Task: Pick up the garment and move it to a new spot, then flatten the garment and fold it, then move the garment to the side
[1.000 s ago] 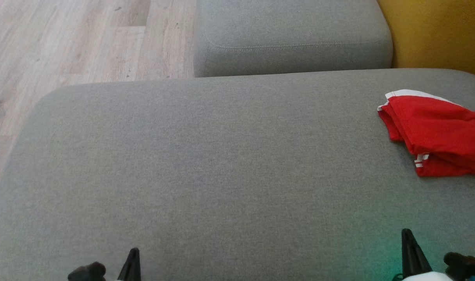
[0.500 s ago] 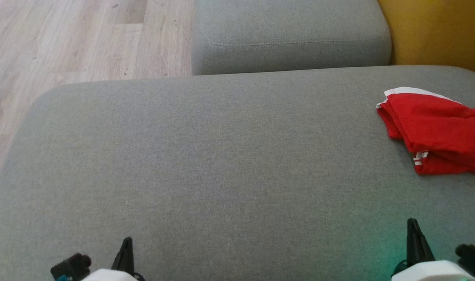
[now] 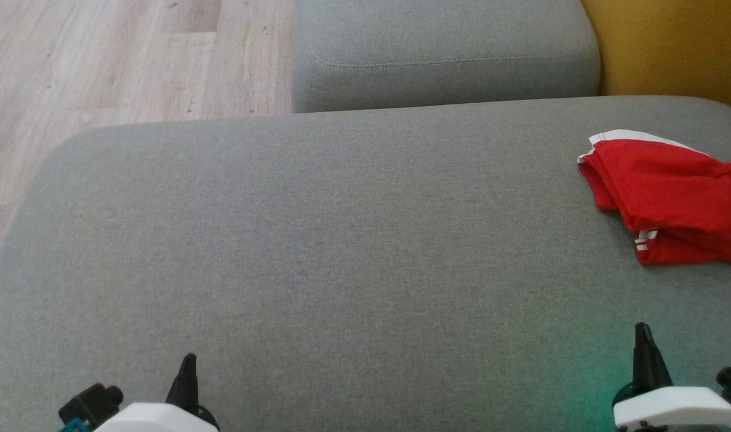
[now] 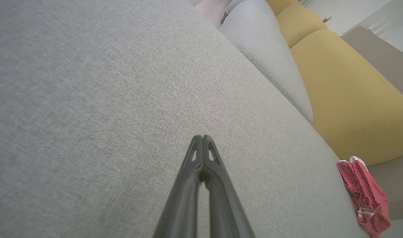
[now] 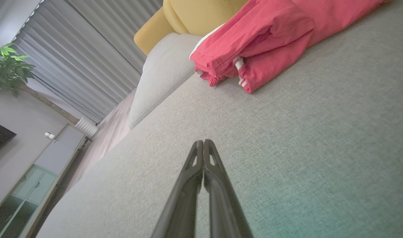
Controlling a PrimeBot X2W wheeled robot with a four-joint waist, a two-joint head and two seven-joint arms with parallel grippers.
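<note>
1. The garment (image 3: 671,192) is red cloth, bunched and loosely doubled over itself in thick, creased layers. A white band runs along its far edge, and two short white stripes mark a hem on its near side.
2. It lies on the large grey seat cushion (image 3: 353,240), at the cushion's right edge toward the far right corner, and runs out of the head view there. A yellow cushion (image 3: 671,48) rises behind it.
3. The left gripper (image 3: 187,366) sits over the cushion's near edge on the left, well apart from the garment. Its two dark fingers are pressed together tip to tip, with nothing between them.
4. The right gripper (image 3: 641,333) sits over the near edge on the right, its fingers likewise together and empty. The garment lies ahead of it, apart.
5. The stripes and band are the marks that can be made out on the cloth. Anything finer is too small to read.
</note>
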